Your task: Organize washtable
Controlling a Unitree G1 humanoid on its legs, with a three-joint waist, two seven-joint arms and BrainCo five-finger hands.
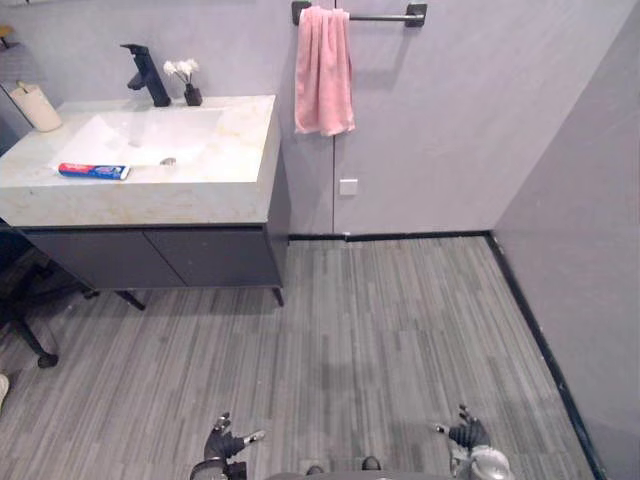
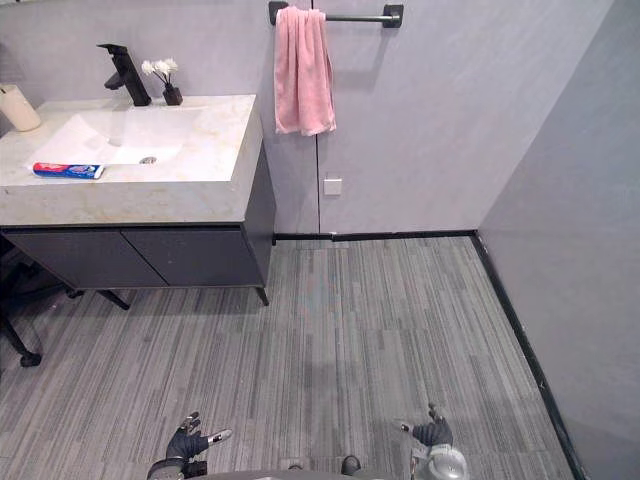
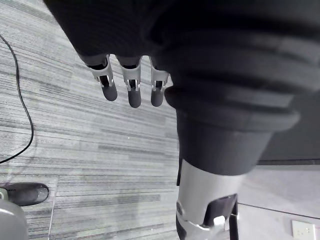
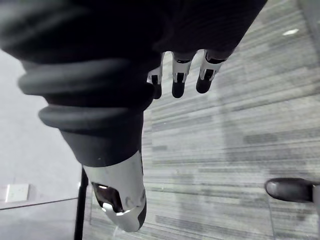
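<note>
Our left hand [image 1: 228, 442] and right hand [image 1: 468, 435] hang slack, empty; toothpaste [image 1: 93, 171] at ten o'clock may slide into sink [image 1: 140, 135] if nudged.

Bench [image 1: 205, 205]: pale stone-look top, smooth, with faint veining and a low sheen. Basin [image 1: 140, 135]: white, glossy. Tap [image 1: 148, 76]: matt black metal. Toothpaste tube [image 1: 93, 171]: shiny printed plastic. Cabinet fronts [image 1: 160, 258]: dark grey, flat matt. Towel [image 1: 323, 72]: pink cloth, soft and slightly napped, on a dark metal rail [image 1: 380, 16]. Wall [image 1: 450, 120]: grey, smooth, matt (a fine seam runs down it). Floor [image 1: 380, 330]: grey planks with a streaked, wood-like grain, dull finish. Left hand [image 3: 131, 82] and right hand [image 4: 178, 75]: silver metallic fingers with dark tips, under a dark, ribbed, rubbery-looking matt cover.
</note>
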